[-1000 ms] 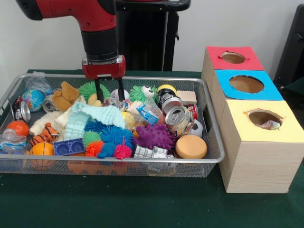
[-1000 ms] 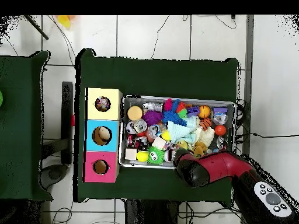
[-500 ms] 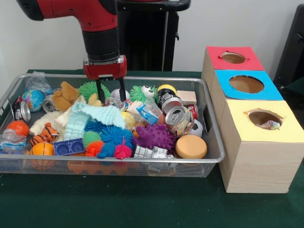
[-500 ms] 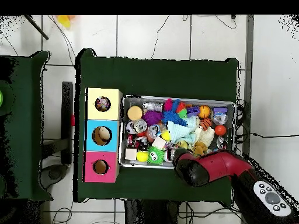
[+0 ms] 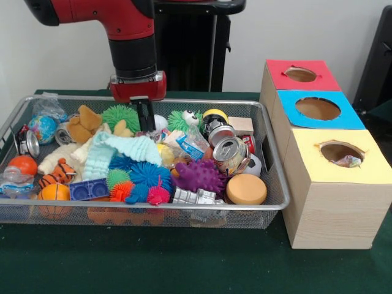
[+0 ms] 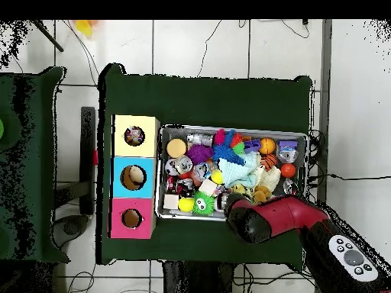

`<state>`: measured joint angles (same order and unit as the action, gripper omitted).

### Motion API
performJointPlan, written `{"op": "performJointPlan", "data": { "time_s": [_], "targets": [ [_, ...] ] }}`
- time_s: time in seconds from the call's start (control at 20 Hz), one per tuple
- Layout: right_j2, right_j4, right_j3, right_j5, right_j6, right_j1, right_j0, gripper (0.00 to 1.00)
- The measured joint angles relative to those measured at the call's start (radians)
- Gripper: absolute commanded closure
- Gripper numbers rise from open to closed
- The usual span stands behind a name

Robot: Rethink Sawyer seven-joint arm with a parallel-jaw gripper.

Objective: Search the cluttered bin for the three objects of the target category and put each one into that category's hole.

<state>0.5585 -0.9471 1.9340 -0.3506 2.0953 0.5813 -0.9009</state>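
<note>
At the bin's [image 5: 269, 147] far side the gripper [image 5: 145, 116] now shows fingers pressed together into one dark bar; a second ago they stood spread. Arm [image 5: 131, 37] has shifted slightly toward the boxes. Fingertips end behind the clutter between the green spiky ball [image 5: 120, 115] and a white ball [image 5: 160, 122], so I can't tell whether they pinch anything. Clutter unchanged: teal cloth [image 5: 119, 150], purple spiky toy [image 5: 199, 176], can [image 5: 229, 150], sponge [image 5: 246, 189] all where they were. Red [image 5: 302, 75], blue [image 5: 317, 108] and yellow box [image 5: 343, 153] sit beside the bin; something small lies in the yellow hole, unclear what. Overhead, the arm covers the gripper entirely.
</note>
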Motion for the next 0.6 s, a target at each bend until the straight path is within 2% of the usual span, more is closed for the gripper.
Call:
{"op": "performJointPlan", "data": {
  "time_s": [0.4, 0.6],
  "targets": [
    [0.004, 0.011, 0.009, 0.0, 0.0, 0.035, 0.021, 1.0],
    [0.034, 0.081, 0.042, -0.02, 0.0, 0.112, -0.014, 1.0]
  ]
}}
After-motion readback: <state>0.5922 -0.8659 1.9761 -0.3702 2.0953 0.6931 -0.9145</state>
